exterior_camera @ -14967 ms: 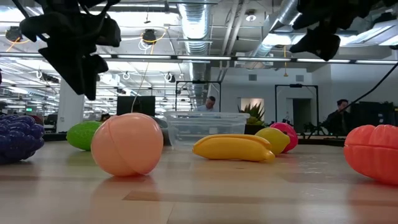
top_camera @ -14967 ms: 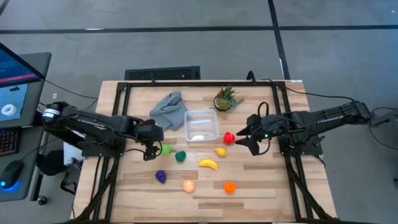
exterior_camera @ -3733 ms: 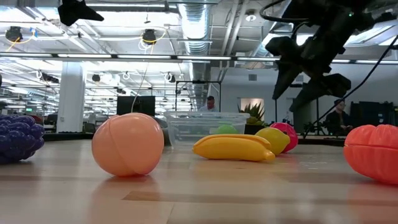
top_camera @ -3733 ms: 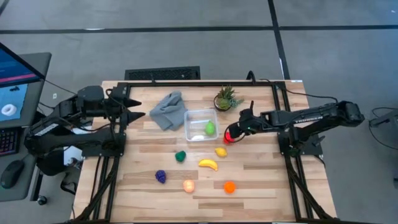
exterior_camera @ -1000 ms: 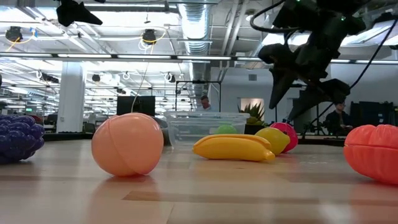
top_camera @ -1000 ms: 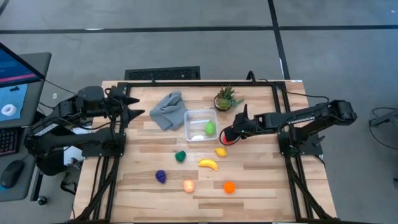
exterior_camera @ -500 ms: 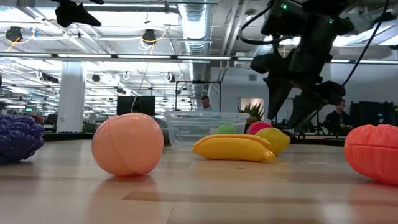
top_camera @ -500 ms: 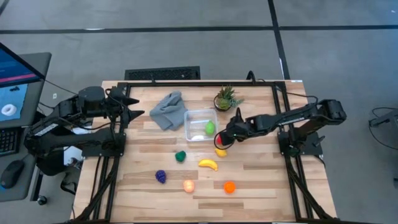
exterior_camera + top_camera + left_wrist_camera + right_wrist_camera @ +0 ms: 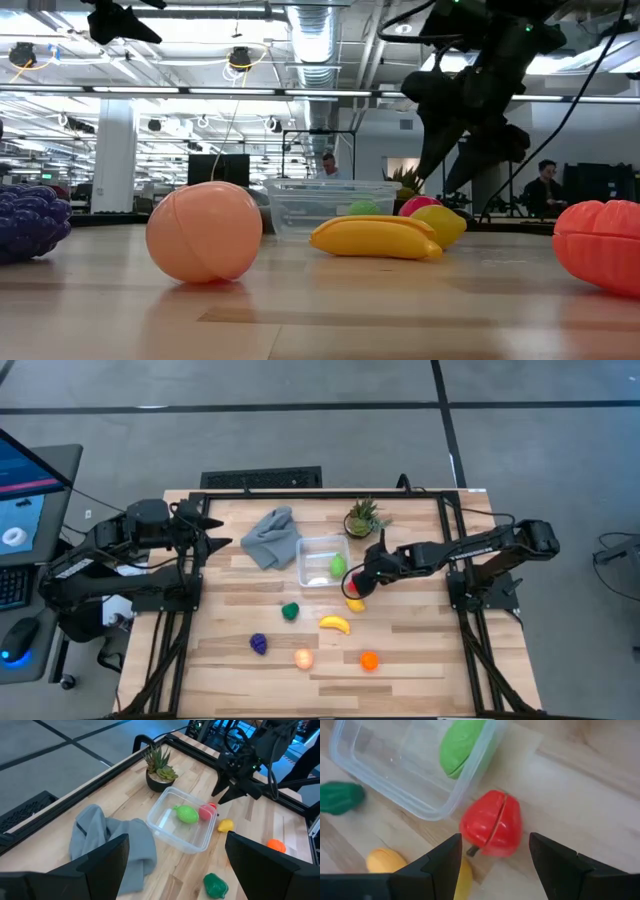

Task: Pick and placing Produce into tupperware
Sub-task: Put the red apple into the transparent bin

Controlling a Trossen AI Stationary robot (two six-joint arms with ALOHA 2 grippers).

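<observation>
Red produce (image 9: 491, 823) now sits nudged against tupperware (image 9: 323, 561) wall; right gripper (image 9: 495, 865) jaws apart above it, glossy, seamed.

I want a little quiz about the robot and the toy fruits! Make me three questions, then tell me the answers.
1. True or false: the light green fruit lies inside the tupperware.
2. Which toy lies on the table right in front of the right gripper? A) the banana B) the red fruit C) the purple grapes
3. Fill in: the grey cloth lies beside the tupperware, on the side toward the ____ gripper.

Key: 1 true. 2 B; it sits just outside the tupperware's wall. 3 left; that gripper waits open, near the table's edge.
</observation>
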